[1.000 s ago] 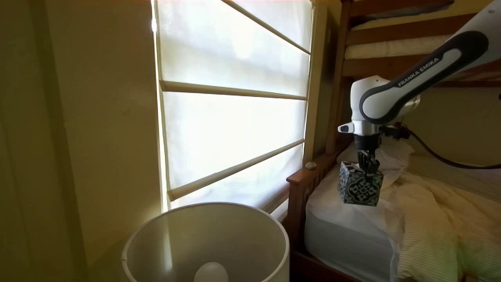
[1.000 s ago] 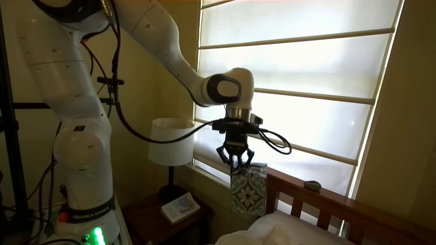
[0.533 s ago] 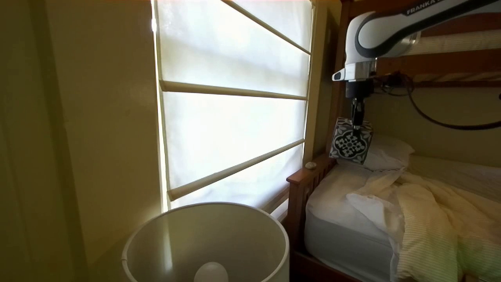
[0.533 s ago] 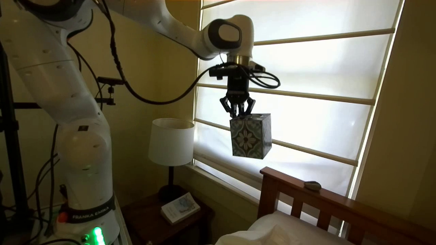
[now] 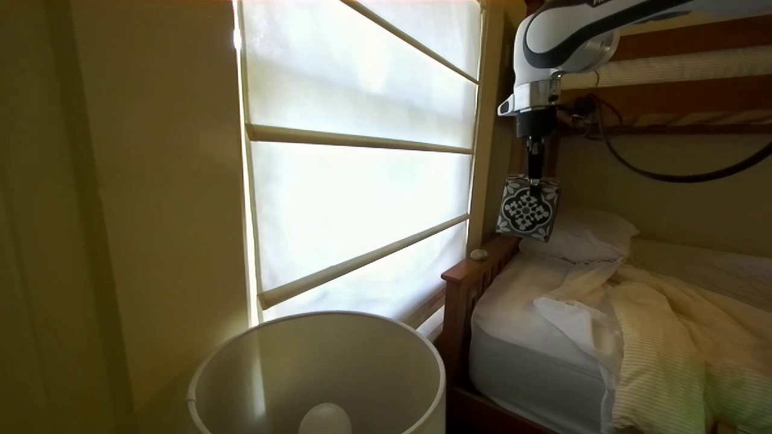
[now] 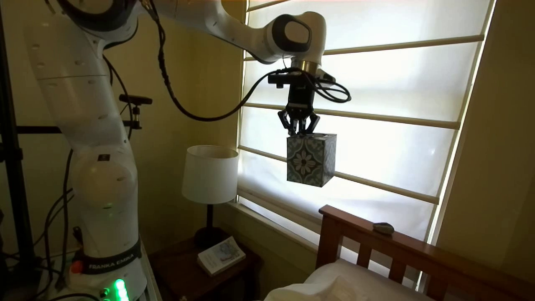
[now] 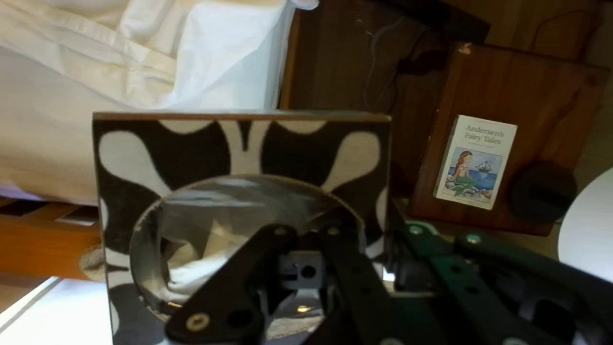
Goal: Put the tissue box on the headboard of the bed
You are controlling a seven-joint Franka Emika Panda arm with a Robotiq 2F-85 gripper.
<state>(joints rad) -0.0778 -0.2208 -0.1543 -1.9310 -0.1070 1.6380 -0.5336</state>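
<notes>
The tissue box (image 5: 526, 208), a patterned cube, hangs from my gripper (image 5: 535, 181), slightly tilted. It shows in an exterior view (image 6: 309, 161) with the gripper (image 6: 299, 133) at its top edge. In the wrist view, the box (image 7: 306, 148) has an oval opening, and the gripper (image 7: 357, 254) is shut on its side wall, one finger inside and one outside. The wooden headboard (image 5: 461, 271) of the bed (image 5: 537, 349) also shows in an exterior view (image 6: 430, 251) and the wrist view (image 7: 43, 247). The box is in the air, higher than the headboard's top edge.
A stone (image 6: 383, 228) lies on the headboard's top edge. A window blind (image 6: 376, 154) stands behind it. A white lamp (image 6: 211, 173) and a book (image 6: 221, 255) are on the wooden nightstand (image 6: 179, 263). A white pillow (image 5: 585, 235) lies on the bed. Upper-bunk rails (image 5: 663, 105) are behind the arm.
The gripper has lifted the tissue box well up from mattress height. In the last half second both moved a little further up and toward the window side. The box stays in the gripper.
</notes>
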